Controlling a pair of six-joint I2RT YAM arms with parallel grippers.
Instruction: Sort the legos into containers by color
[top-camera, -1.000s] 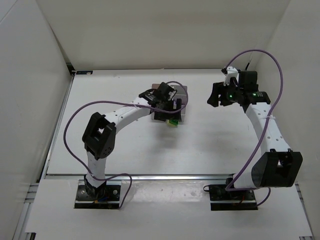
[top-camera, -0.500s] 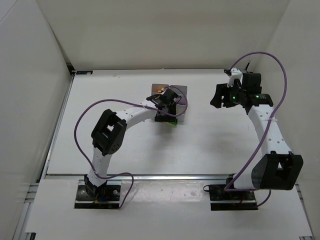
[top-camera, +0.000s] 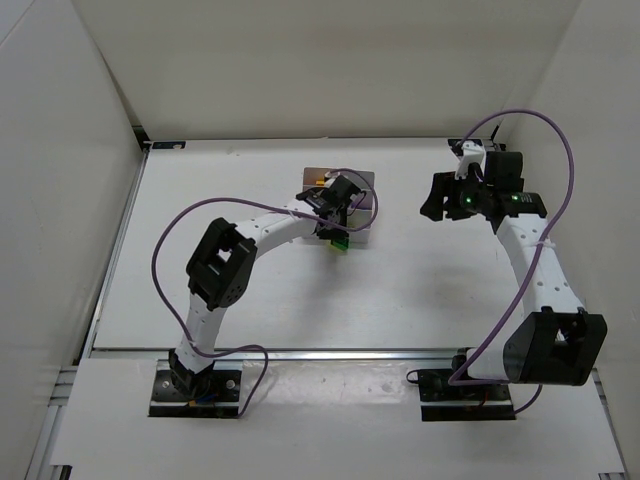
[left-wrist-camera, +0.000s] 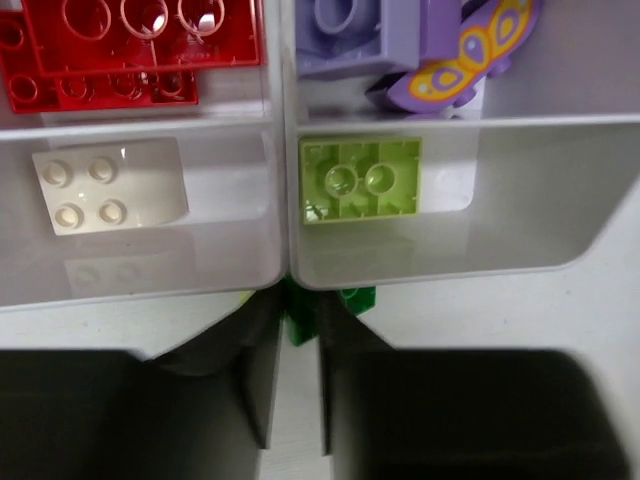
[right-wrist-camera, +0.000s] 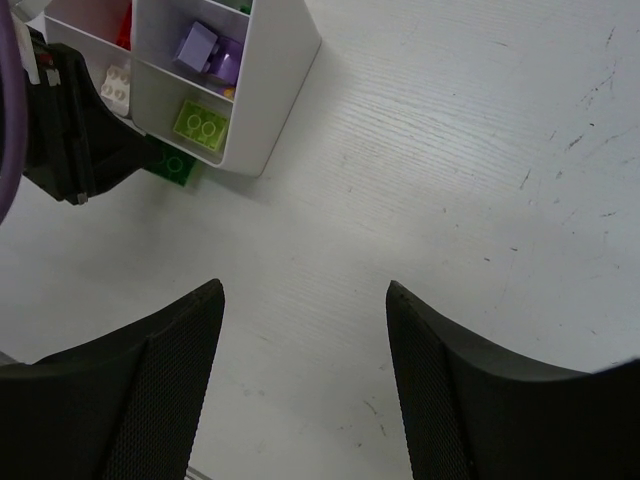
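A dark green lego (left-wrist-camera: 318, 308) is seen on the table (left-wrist-camera: 520, 310), just outside the containers (left-wrist-camera: 283, 200), close against the near wall where two cells meet. It is flanked by the left gripper (left-wrist-camera: 300, 330), whose jaws are drawn nearly together with the lego's edge between their tips. The gripper is judged to be clenched on the lego, though how firmly cannot be told. The approach is made from the table side, presumably because the wall blocks every other way in and leaves only the outer part of the lego to be pinched.

Directly behind the wall a lime lego (left-wrist-camera: 361, 179) lies studs down in one cell. This cell is judged the likely target, green being kept with green. A white lego (left-wrist-camera: 108, 185) sits in the neighbouring cell, and red legos (left-wrist-camera: 130, 45) are gathered in the cell beyond that one. Purple legos (left-wrist-camera: 350, 35), with a butterfly piece (left-wrist-camera: 470, 50), are kept beyond the lime one. Each visible cell holds one colour, so the sorting is judged far along.

The right gripper (right-wrist-camera: 305, 330) is held spread and empty over bare table, well apart to the right of the containers, presumably so that the left gripper's work is not crowded. A short lift over the wall is called for next, and a slip from so slight a pinch is the risk.
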